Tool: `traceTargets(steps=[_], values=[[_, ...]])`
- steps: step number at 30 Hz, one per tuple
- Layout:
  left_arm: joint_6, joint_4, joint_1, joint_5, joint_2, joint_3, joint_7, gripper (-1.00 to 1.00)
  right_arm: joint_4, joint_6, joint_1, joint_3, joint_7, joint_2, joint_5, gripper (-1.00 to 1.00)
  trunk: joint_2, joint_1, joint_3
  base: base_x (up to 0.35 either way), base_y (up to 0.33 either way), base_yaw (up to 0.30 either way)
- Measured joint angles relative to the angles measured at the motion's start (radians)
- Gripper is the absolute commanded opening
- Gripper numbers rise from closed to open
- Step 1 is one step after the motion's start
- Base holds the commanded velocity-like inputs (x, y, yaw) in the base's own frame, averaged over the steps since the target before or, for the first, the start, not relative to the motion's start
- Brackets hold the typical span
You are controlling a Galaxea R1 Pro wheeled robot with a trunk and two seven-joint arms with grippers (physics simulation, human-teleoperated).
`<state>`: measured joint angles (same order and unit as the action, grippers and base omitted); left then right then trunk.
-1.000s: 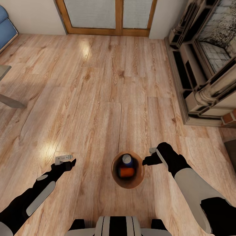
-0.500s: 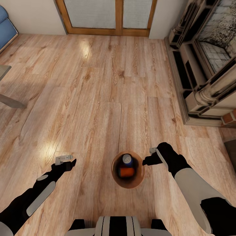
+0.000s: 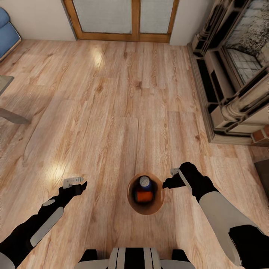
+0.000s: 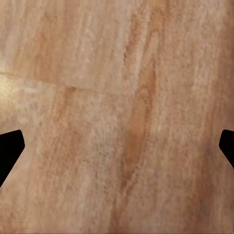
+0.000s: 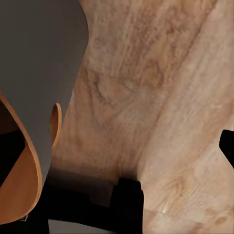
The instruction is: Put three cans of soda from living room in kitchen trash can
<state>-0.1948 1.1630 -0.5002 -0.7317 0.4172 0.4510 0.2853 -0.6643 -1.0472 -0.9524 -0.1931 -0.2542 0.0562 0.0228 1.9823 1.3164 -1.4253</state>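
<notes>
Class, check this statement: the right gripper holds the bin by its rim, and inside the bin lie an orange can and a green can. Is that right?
Not quite. The head view shows the right gripper at the rim of the bin, with an orange can inside, but the other can is dark blue with a silvery top, not green.

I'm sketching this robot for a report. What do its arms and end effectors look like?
Both arms are glossy black with pale grey-white shell panels on the forearms. The left end effector has black fingers and a small light grey part on a black wrist; the right end effector is black with a small light grey part beside the fingertips. In the left wrist view, the fingertips appear as black wedges.
</notes>
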Motion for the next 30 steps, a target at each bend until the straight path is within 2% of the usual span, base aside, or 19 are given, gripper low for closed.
traceTargets(steps=[10, 30], values=[[0.0, -0.045, 0.0, 0.001, -0.001, 0.001, -0.001, 1.0, -0.001, 0.0, 0.0, 0.001, 0.001, 0.002, 0.009, 1.0, -0.07, -0.038, 0.031, 0.0, 0.0, 0.0], [0.0, -0.049, 0.0, 0.001, -0.002, 0.012, -0.003, 1.0, -0.006, 0.0, 0.001, 0.0, 0.001, 0.005, 0.011, 1.0, -0.21, -0.115, 0.094, 0.0, 0.0, 0.0]])
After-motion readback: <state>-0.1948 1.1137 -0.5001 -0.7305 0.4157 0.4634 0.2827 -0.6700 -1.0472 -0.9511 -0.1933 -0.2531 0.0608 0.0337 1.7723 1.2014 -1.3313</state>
